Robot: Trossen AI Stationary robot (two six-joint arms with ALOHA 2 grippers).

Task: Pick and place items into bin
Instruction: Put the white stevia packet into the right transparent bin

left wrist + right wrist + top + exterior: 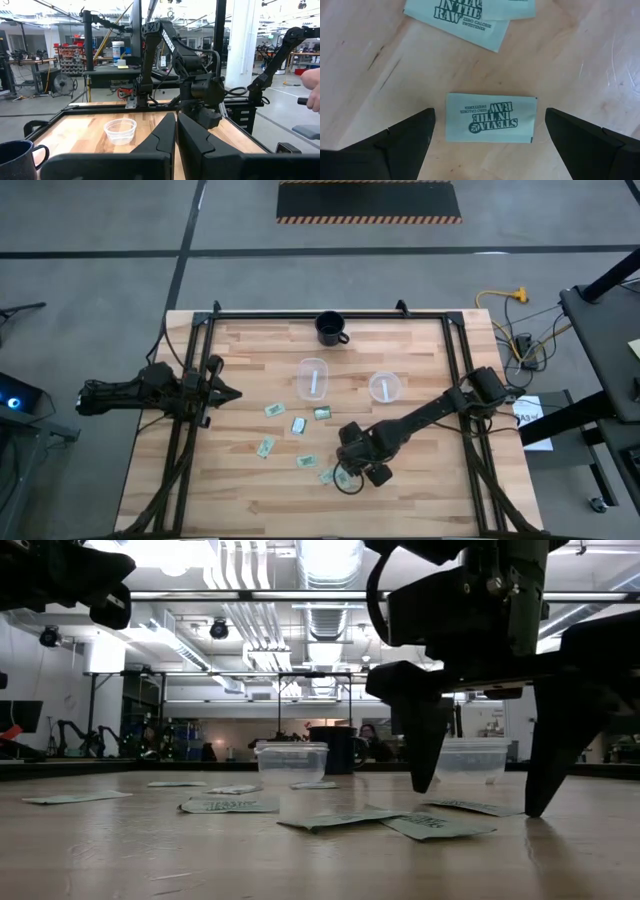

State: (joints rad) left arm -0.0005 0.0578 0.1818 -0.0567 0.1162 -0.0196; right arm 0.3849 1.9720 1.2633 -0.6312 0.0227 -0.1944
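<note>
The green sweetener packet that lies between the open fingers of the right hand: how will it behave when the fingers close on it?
The sweetener packet lies flat on the wooden table, so the right hand may slide it before lifting. It looks thin and papery, probably light and floppy. It cannot roll.

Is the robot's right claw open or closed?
Open. The right gripper has its two dark fingers spread wide on either side of a green packet lying flat on the table.
</note>
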